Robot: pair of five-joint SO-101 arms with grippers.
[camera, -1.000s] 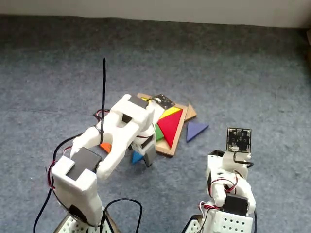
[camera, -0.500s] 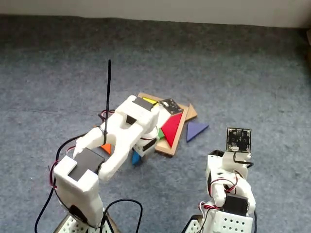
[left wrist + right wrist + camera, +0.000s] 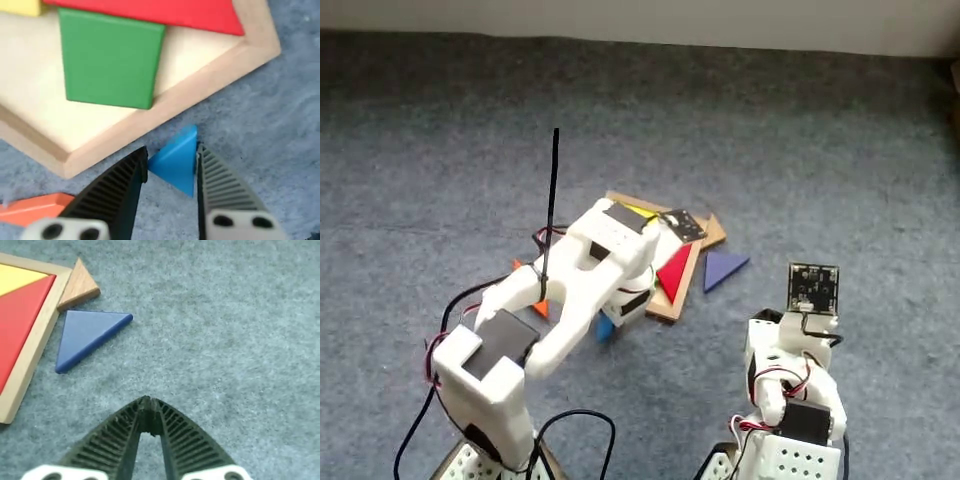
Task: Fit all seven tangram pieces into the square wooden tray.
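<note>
The square wooden tray (image 3: 210, 82) holds a green square (image 3: 111, 57), a red triangle (image 3: 165, 12) and a yellow piece (image 3: 20, 6). Just off the tray's corner a small blue triangle (image 3: 175, 162) lies on the carpet, and my left gripper (image 3: 171, 155) is shut on it, a finger against each side. An orange piece (image 3: 30, 210) lies beside that gripper. In the high view the left arm leans over the tray (image 3: 665, 305), with the blue triangle (image 3: 604, 326) showing under it. My right gripper (image 3: 146, 402) is shut on nothing, held over bare carpet short of a violet-blue triangle (image 3: 85, 335).
A plain wooden triangle (image 3: 79, 287) touches the tray's outer rim (image 3: 30, 360) beside the violet-blue triangle (image 3: 722, 268). The orange piece (image 3: 537, 307) lies left of the tray, partly under the left arm. Grey carpet covers the whole table; a thin black rod stands above the left arm.
The left arm has swung a little to the right over the tray, and its camera now covers more of the yellow piece. The blue triangle stays on the carpet. The right arm is still.
</note>
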